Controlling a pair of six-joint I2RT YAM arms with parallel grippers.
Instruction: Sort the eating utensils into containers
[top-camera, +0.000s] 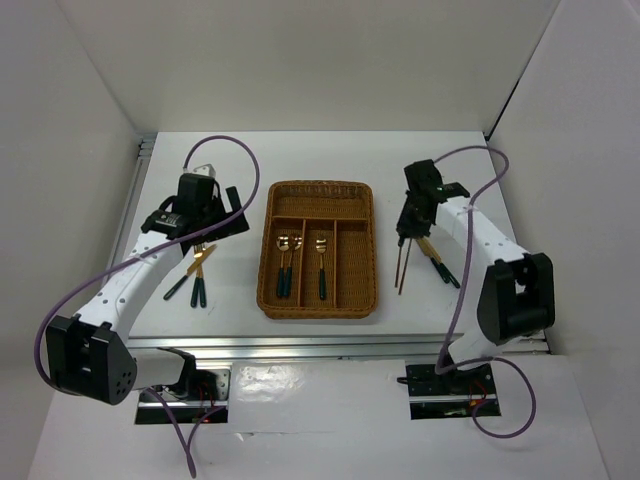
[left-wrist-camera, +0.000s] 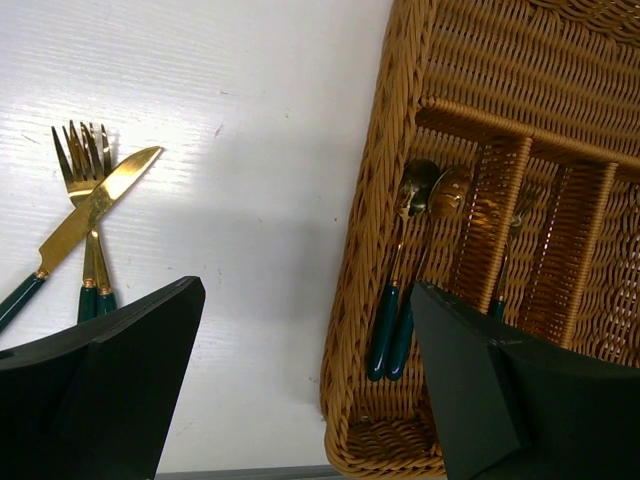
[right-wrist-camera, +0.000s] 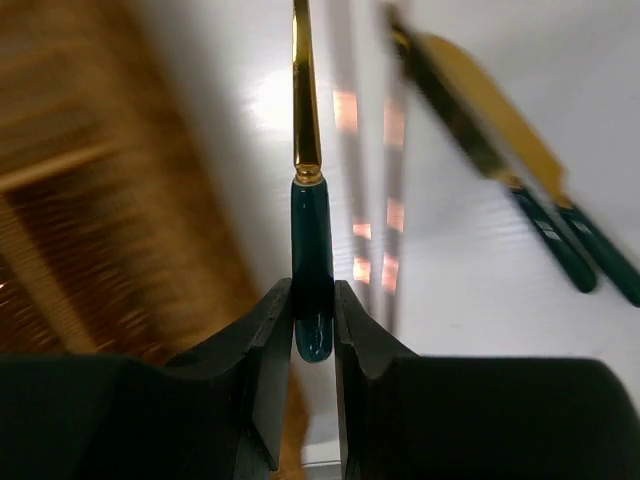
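Gold-headed, teal-handled cutlery (left-wrist-camera: 400, 260): three pieces lie in the brown woven wicker tray (top-camera: 320, 186); forks (left-wrist-camera: 88, 170), knives (top-camera: 441, 268) and two reddish-brown chopsticks (top-camera: 402, 268) wait on the white table (left-wrist-camera: 250, 100). Right gripper (right-wrist-camera: 313, 320) pinches one teal handle (right-wrist-camera: 311, 230); left gripper (left-wrist-camera: 305, 370) gapes empty.

I note: rectangular brown woven wicker tray (left-wrist-camera: 362, 210) rough, matt; gold-bladed knife (left-wrist-camera: 75, 232) polished metal, its teal handle glossy; white tabletop (left-wrist-camera: 260, 120) smooth, faintly sheened.

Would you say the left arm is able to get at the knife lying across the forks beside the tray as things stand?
Probably yes: the left gripper is open above bare table right beside the knife, which lies on top of the forks with nothing over it.
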